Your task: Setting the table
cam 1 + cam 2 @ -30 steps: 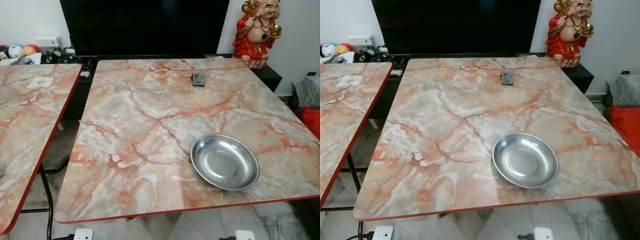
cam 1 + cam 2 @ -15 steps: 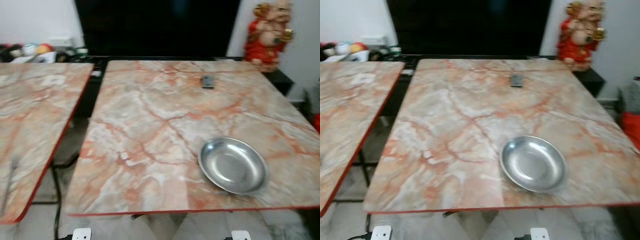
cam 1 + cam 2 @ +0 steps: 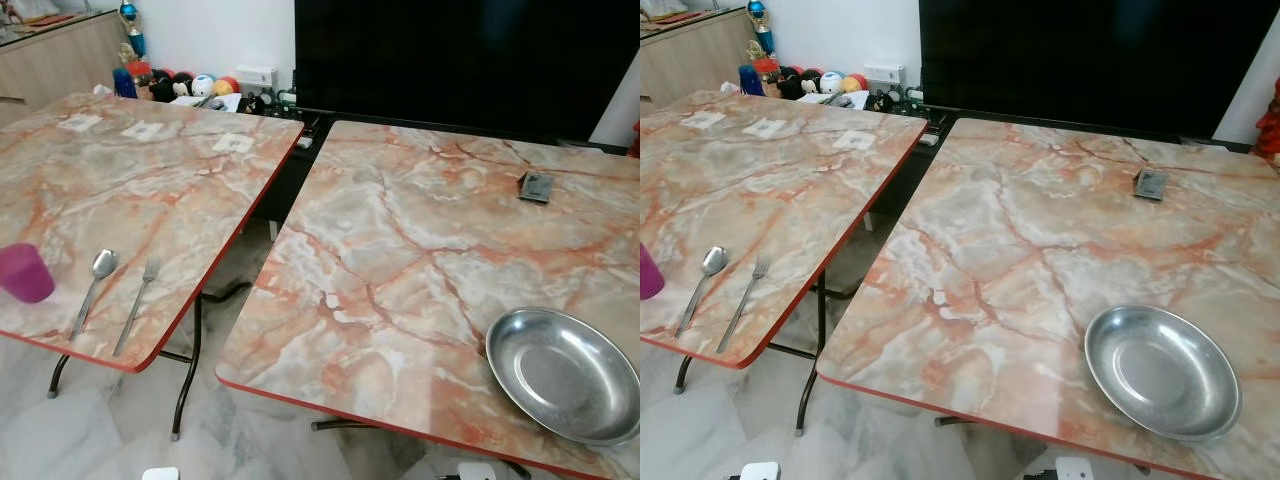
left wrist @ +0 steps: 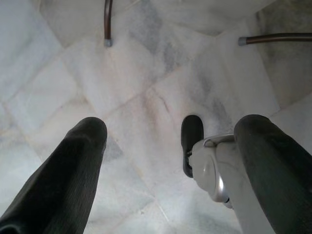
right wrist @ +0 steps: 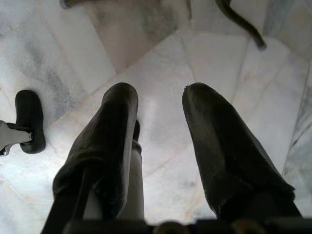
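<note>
Both arms hang idle over the marble floor (image 4: 146,97): the left pincer (image 4: 170,161) gapes wide and empty, the right pincer (image 5: 161,146) is parted and empty too. On the left counter (image 3: 150,190), near its front edge at about eight o'clock, lie a spoon (image 3: 93,288) and fork (image 3: 137,302) beside a purple cup (image 3: 22,272). I judge the cutlery stiff, thin and slippery; grip mid-handle. The steel bowl (image 3: 562,373) sits at four o'clock on the right counter (image 3: 420,250), with a dark screen (image 3: 470,60) behind.
</note>
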